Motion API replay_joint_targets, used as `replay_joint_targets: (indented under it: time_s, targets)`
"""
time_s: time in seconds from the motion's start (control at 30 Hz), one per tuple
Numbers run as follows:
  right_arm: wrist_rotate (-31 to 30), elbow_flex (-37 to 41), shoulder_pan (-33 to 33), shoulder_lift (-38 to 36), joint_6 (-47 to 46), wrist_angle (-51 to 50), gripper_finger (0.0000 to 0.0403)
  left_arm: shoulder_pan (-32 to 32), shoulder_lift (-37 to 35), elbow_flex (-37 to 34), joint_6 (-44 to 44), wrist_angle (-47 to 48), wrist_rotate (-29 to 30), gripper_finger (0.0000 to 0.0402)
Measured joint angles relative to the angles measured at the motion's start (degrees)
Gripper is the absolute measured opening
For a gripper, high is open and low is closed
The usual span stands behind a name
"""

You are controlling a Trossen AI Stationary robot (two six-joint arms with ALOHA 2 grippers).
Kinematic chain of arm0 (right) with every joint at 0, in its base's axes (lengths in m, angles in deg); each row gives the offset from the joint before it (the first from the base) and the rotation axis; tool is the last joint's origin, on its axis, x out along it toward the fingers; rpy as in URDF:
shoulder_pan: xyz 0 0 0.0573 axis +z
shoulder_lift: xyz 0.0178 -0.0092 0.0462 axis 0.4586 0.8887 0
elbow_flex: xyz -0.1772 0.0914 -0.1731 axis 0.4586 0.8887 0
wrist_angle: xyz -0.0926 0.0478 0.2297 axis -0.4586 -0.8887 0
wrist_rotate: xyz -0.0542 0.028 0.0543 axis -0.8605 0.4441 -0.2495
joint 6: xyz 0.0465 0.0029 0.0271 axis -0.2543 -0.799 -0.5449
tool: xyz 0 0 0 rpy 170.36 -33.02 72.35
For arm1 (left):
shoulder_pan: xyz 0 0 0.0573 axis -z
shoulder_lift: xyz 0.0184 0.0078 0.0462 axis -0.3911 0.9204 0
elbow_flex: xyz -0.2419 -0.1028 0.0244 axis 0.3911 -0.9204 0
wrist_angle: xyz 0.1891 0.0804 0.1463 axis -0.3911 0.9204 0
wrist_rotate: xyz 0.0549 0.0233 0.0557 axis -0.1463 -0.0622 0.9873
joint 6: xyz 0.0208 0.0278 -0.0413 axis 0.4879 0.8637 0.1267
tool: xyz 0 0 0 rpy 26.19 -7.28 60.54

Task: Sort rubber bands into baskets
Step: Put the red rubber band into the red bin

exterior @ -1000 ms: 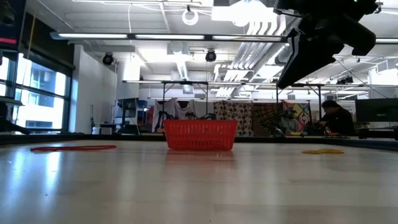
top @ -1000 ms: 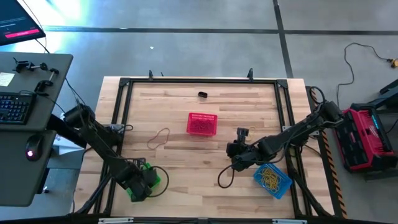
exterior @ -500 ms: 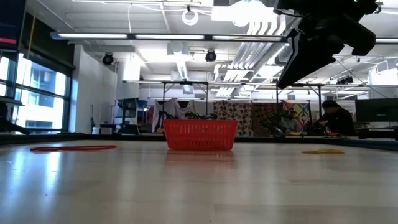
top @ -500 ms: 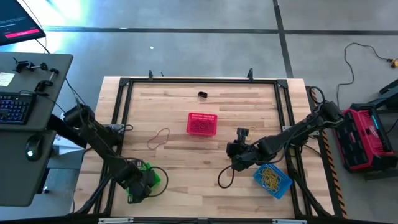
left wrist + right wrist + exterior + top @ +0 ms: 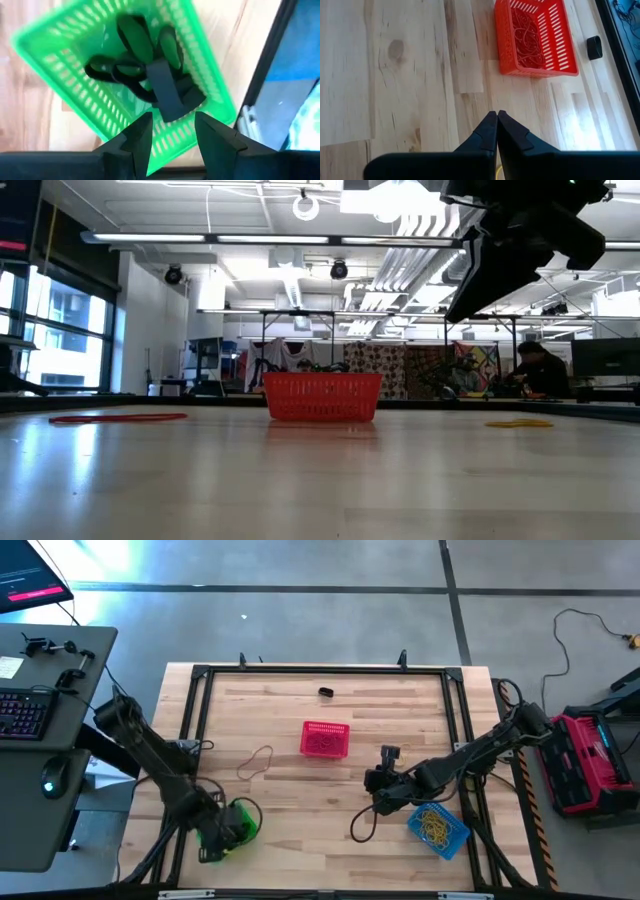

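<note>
Black rubber bands (image 5: 135, 65) are lying heaped inside the green basket (image 5: 65, 65), which is sitting at the table's (image 5: 300, 810) near left corner, by the frame. The left gripper (image 5: 172, 132) is hovering directly over this basket, its fingers (image 5: 137, 137) standing apart with nothing between them. Reddish bands (image 5: 527, 37) are resting in the red basket (image 5: 325, 739) near the table's middle, and yellow bands (image 5: 435, 825) are filling the blue basket (image 5: 438, 829) at the near right. One loose red band (image 5: 256, 762) is lying on the wood left of the red basket, and a small black object (image 5: 325, 692) is sitting beyond it. The right gripper (image 5: 496, 131) is hanging above bare wood between the red and blue baskets, its fingers (image 5: 487, 134) pressed together and holding nothing.
</note>
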Motion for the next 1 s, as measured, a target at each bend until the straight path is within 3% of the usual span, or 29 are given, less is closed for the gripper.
replay_joint_targets:
  time_s: [0.27,0.5,1.0]
  targets:
    - [0.0,0.0,0.0,0.0,0.0,-0.1,0.0,-7.1,-5.9,0.0,4.8,0.0,7.6,0.0133]
    - [0.0,0.0,0.0,0.0,0.0,-0.1,0.0,-16.8,-6.4,0.0,9.2,0.0,14.5,0.0133]
    - [0.0,0.0,0.0,0.0,-0.2,0.2,0.0,-33.3,-0.8,0.0,26.5,-0.4,17.8,0.0133]
